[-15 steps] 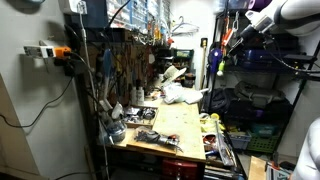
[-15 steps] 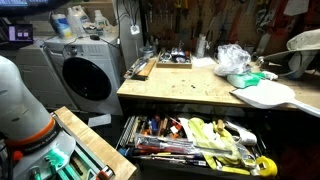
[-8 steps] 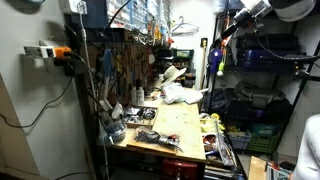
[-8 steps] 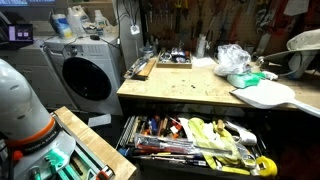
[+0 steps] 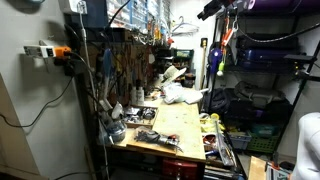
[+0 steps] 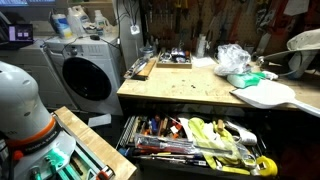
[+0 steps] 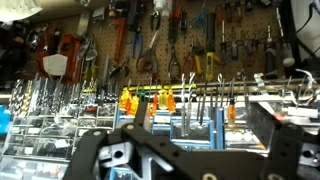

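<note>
My gripper [image 5: 208, 12] hangs high in the air, well above the wooden workbench [image 5: 178, 122], near the top of an exterior view. In the wrist view the gripper [image 7: 200, 112] is open and empty, and its two dark fingers [image 7: 140, 108] frame a pegboard wall [image 7: 170, 40] hung with pliers, wrenches and screwdrivers. It touches nothing. Rows of orange-handled and yellow-handled tools [image 7: 150, 100] hang straight ahead between the jaws.
The workbench top [image 6: 185, 85] holds a plastic bag [image 6: 232, 60], a white scoop [image 6: 270, 95] and a tray of small parts [image 6: 172, 60]. Its tool drawer [image 6: 190, 135] stands open. A washing machine [image 6: 85, 75] stands beside it. Shelves [image 5: 262, 60] fill the wall under the arm.
The arm has swung upward and to the left in the exterior view, carrying the gripper from beside the shelves to near the ceiling. The bench and drawer are unchanged.
</note>
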Tool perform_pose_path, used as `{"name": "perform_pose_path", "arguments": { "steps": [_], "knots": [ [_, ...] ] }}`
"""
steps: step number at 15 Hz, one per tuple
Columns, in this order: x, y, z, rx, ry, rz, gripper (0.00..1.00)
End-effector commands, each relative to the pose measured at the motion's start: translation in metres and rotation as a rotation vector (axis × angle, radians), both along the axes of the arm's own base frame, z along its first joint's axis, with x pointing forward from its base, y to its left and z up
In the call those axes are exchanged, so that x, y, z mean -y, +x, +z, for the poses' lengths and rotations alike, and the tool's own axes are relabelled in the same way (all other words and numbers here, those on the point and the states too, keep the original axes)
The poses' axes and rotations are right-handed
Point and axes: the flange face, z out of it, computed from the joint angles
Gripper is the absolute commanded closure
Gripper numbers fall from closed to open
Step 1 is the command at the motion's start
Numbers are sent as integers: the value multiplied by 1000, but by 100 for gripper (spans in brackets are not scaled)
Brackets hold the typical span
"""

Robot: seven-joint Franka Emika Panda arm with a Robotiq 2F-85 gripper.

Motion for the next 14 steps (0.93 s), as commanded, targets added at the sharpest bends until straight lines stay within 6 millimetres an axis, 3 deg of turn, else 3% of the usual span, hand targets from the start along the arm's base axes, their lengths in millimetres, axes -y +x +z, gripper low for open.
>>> {"name": "perform_pose_path", "arguments": {
  "steps": [1, 4, 5, 8, 12, 14],
  "knots": [
    [14, 45, 11, 29, 56, -37, 0],
    [20, 76, 4, 52, 49, -56, 0],
    [11, 61, 4, 32, 60, -44, 0],
    [14, 81, -1, 33, 51, -60, 0],
    [16, 79, 4, 43, 47, -67, 0],
    [17, 96, 2, 1, 58, -88, 0]
  ]
}}
